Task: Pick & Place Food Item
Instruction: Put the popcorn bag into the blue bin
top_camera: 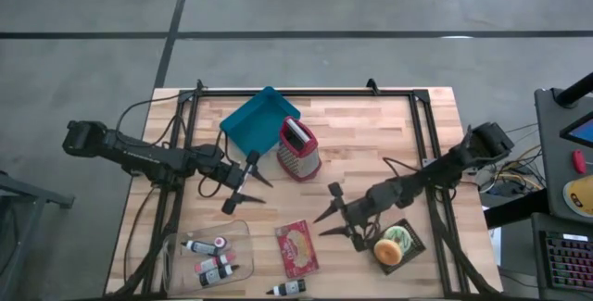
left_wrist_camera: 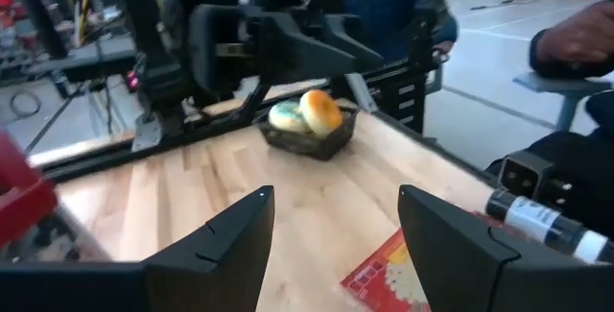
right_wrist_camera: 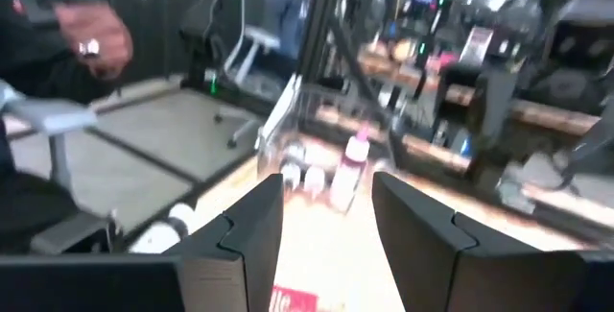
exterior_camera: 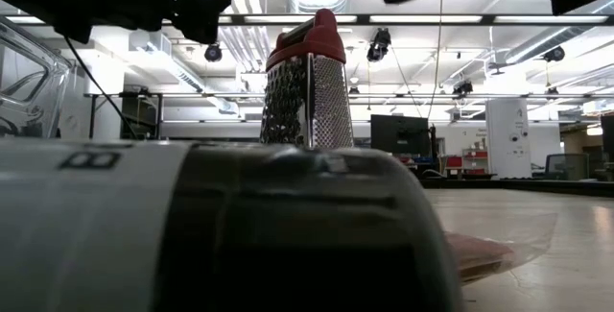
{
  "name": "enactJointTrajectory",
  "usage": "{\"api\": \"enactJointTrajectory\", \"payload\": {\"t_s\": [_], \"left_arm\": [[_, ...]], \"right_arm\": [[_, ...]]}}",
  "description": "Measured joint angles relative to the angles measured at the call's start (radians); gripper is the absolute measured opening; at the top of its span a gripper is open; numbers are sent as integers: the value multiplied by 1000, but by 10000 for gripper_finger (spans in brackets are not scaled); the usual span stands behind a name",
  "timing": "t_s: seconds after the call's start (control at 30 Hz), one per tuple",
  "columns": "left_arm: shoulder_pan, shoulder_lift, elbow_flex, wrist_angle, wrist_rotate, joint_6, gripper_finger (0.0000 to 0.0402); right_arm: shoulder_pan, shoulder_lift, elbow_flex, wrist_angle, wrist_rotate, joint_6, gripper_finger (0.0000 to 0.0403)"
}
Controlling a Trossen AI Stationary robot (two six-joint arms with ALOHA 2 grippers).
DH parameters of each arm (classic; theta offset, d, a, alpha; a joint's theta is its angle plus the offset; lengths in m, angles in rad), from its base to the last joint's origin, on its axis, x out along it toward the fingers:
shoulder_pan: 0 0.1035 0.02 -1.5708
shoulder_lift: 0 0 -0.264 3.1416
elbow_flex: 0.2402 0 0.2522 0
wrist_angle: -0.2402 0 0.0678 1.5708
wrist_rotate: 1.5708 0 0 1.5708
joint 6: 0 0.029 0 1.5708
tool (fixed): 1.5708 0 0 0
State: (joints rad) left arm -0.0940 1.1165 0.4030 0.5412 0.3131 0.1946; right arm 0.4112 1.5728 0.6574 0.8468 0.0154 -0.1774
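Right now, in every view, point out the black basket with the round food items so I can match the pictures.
High view: black basket at the table's near right corner, just beside the right pincer.
Low view: not in it; a bottle close to the lens blocks the foreground.
Left wrist view: basket upper centre, on the wood.
Right wrist view: not in it.
Shared landmark: the red packet, lying flat between the two arms.

Overhead looks straight down; low level, tabletop; both see grater (top_camera: 299,149).
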Motion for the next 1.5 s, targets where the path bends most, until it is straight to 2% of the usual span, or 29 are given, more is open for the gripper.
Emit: {"api": "enactJointTrajectory", "payload": {"t_s": [0.23,0.57,0.8,1.1,1.27,1.5], "left_arm": [[0,-6,0,-71,-80,-12,227],[-9,-30,22,-276,-138,-98,227],[-61,-86,31,-393,-193,-137,227],[-87,-145,105,-562,-467,-151,227],[-86,-141,125,-613,-619,-155,227],[-86,-147,117,-635,-658,-140,227]], "right_arm": [[-14,75,98,-232,3,52,160],[-13,89,132,-293,2,51,158],[-12,89,132,-343,2,69,153],[-12,85,136,-387,3,73,153],[-13,76,141,-433,58,67,153],[-33,52,141,-467,134,59,153]]}}
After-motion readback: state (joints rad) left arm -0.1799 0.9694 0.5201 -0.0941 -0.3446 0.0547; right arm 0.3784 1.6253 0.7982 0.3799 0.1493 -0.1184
